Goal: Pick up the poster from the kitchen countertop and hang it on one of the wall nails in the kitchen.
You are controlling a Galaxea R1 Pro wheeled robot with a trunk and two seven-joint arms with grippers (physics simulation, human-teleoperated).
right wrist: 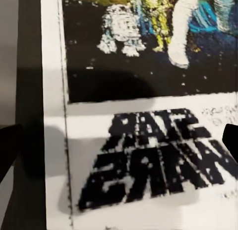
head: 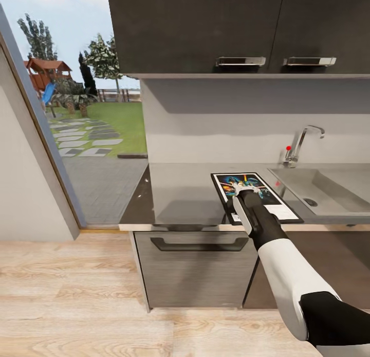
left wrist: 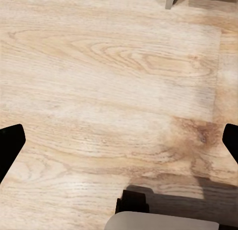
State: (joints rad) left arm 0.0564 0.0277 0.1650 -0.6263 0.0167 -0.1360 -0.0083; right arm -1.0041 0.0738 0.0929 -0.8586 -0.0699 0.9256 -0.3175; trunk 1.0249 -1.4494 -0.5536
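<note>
**Desk:** Head view first: where is the flat black-framed Star Wars poster (head: 268,198) with its white border and dark blue figure artwork?

**Photographer:** Lying flat on the long grey glossy kitchen countertop (head: 180,195), near the front edge, just beside the moulded steel sink basin (head: 329,190) and its chrome tap (head: 303,143). Dark wall cabinets (head: 205,28) hang above; a glass door (head: 77,136) at the counter's far end looks onto a garden.

**Desk:** And the arms?

**Photographer:** The white-and-black right arm (head: 288,269) reaches over the counter edge, with the right gripper (head: 240,190) low above the poster's artwork. Its wrist camera looks closely down on the black STAR WARS lettering (right wrist: 148,158), with dark fingertips (right wrist: 10,148) at both picture edges, spread wide apart and clasping nothing. Whether they touch the poster cannot be told.

**Desk:** The left one?

**Photographer:** The left gripper (left wrist: 119,143) points at the pale wooden floor (left wrist: 114,76). One dark fingertip (left wrist: 10,143) shows at each picture edge, parted wide with nothing between them.
</note>
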